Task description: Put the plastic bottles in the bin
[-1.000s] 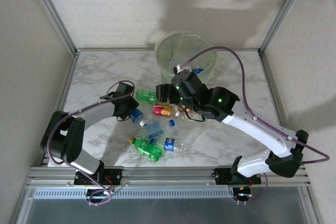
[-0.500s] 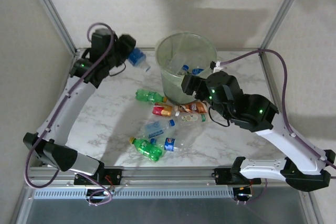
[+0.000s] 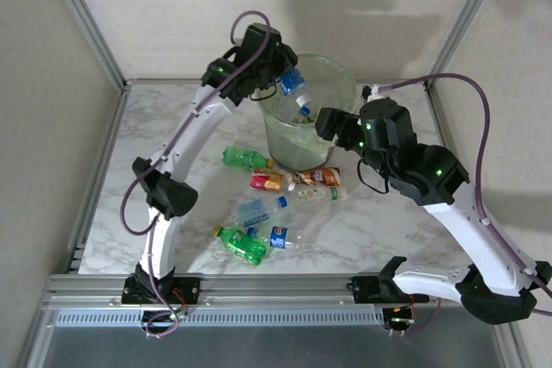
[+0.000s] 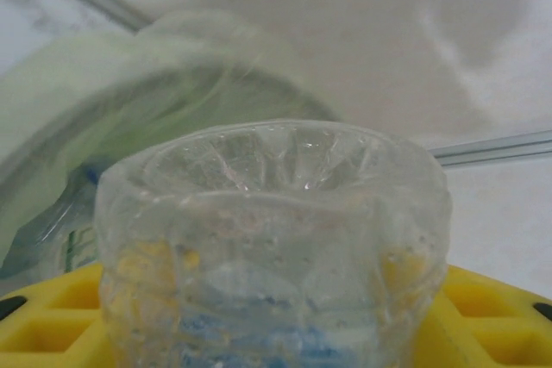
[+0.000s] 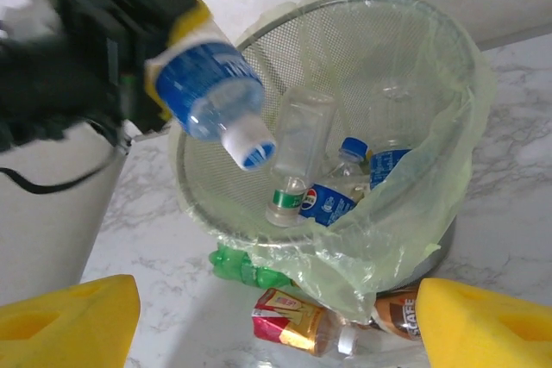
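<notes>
Right wrist: blue-labelled bottle (image 5: 207,84) over bin (image 5: 384,36)

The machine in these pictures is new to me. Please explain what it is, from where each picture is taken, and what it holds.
It is two robot arms at the near edge of a marble table. One picture looks down from above; the other two come from a camera on each wrist. The left gripper is shut on a blue-labelled bottle above the green bin, which has bottles inside. The right gripper is open and empty. Other bottles lie on the table.
</notes>
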